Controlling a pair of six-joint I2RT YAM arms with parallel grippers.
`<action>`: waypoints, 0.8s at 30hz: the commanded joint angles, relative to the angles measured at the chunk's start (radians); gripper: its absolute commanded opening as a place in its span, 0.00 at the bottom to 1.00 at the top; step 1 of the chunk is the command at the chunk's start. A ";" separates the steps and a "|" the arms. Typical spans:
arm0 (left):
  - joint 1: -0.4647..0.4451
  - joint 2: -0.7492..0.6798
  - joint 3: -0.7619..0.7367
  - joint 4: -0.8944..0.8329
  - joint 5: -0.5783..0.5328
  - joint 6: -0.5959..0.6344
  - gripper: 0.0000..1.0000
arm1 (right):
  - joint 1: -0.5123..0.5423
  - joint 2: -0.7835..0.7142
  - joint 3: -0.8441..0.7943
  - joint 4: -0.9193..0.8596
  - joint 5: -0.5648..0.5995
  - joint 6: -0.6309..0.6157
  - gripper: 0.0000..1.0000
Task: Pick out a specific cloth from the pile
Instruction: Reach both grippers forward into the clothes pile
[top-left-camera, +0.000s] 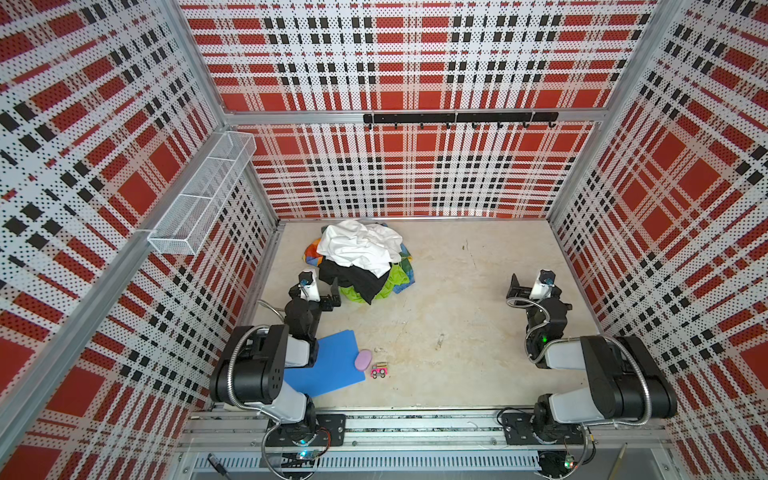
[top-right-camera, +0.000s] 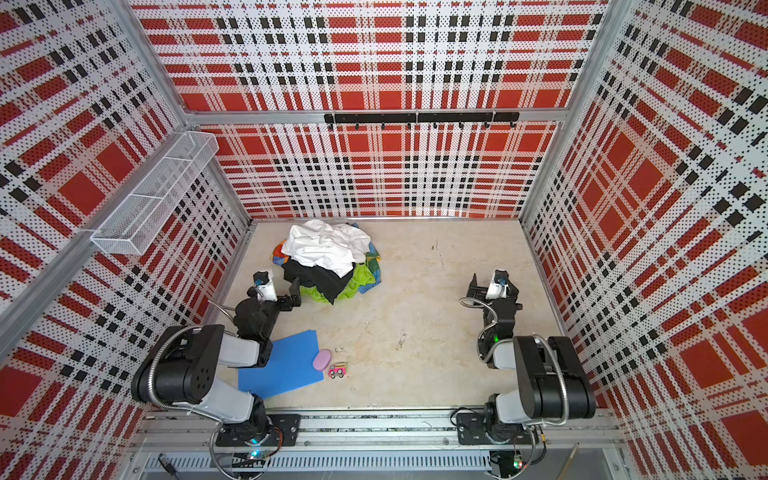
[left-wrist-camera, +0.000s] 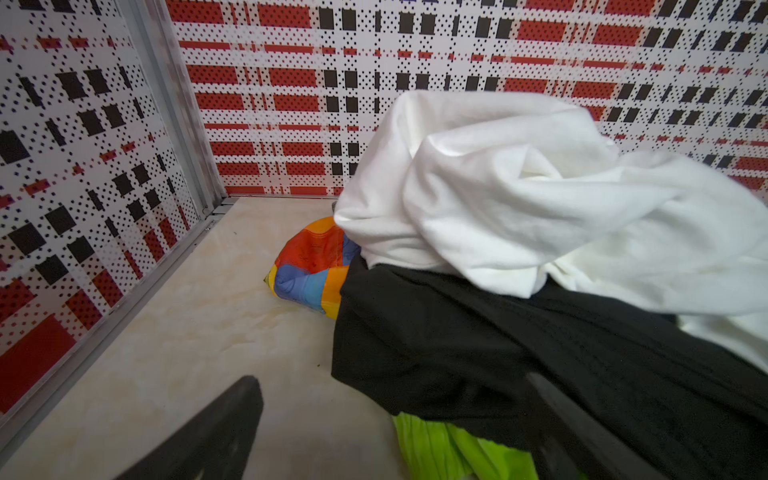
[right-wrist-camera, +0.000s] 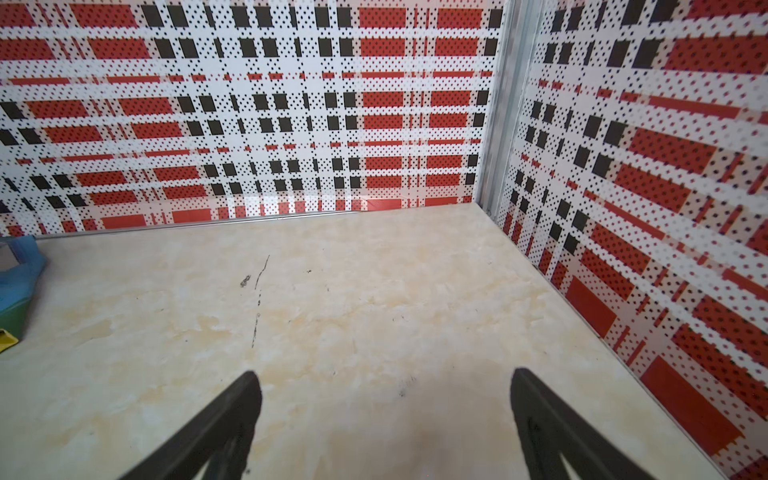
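While most of the cloth (left-wrist-camera: 449, 449) hides under the black shirt (left-wrist-camera: 498, 353) at the near edge of the pile (top-left-camera: 357, 245), the left fingers (left-wrist-camera: 232, 415) stand wide beside it, one hard to see; the right fingers (right-wrist-camera: 237, 407) gape far away.

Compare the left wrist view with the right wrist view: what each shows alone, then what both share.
Only the left wrist view: the pile up close, with the white garment on top, the black shirt under it, the lime-green cloth peeking out below, and the open left gripper. Only the right wrist view: the open right gripper over bare table. Both: the plaid wall, the beige table, and the rainbow-striped cloth, just a sliver in the right wrist view.
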 joint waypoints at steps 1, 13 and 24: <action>-0.003 -0.076 0.004 -0.045 -0.041 -0.009 0.99 | -0.004 -0.084 0.029 -0.079 0.024 0.008 1.00; -0.089 -0.307 0.290 -0.623 -0.097 -0.150 0.99 | 0.111 -0.301 0.254 -0.525 0.008 0.171 1.00; -0.048 -0.218 0.711 -1.100 0.090 -0.279 0.99 | 0.397 -0.097 0.608 -0.824 0.111 0.414 1.00</action>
